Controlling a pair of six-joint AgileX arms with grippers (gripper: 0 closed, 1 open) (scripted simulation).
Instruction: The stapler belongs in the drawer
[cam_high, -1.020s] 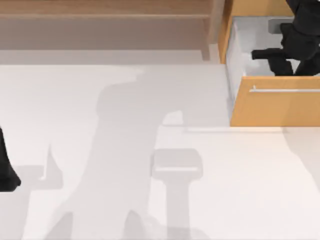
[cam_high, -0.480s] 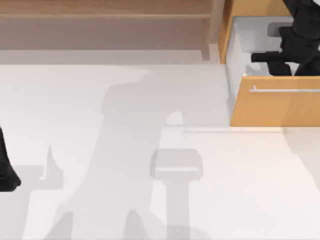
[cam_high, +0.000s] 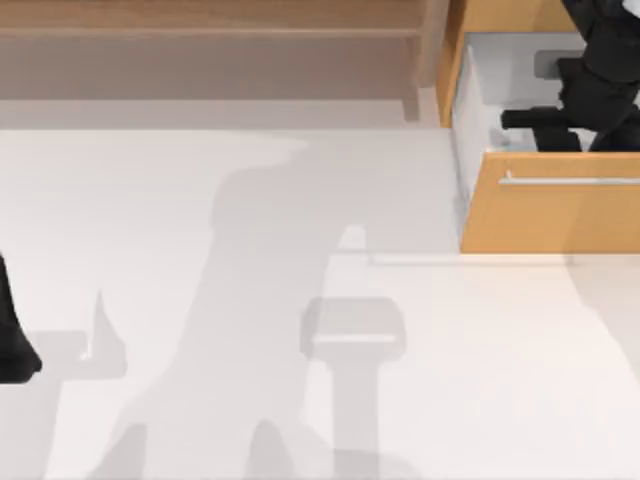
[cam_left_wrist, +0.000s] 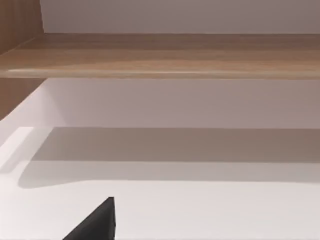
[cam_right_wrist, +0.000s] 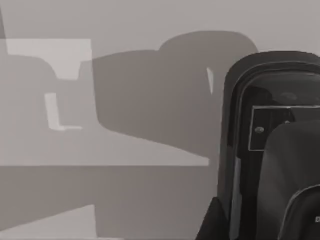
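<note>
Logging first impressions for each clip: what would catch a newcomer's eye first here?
The open drawer at the table's far right, its orange-brown front pulled out, draws the eye first. The right gripper reaches down into it, with the black stapler lying crosswise inside the white walls; whether it is gripped cannot be told. The left arm sits parked at the left edge, and a long wooden shelf runs along the back.

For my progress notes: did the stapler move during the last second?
Yes. The stapler, over the open drawer, shifted slightly toward the drawer's silver handle, away from the back.
</note>
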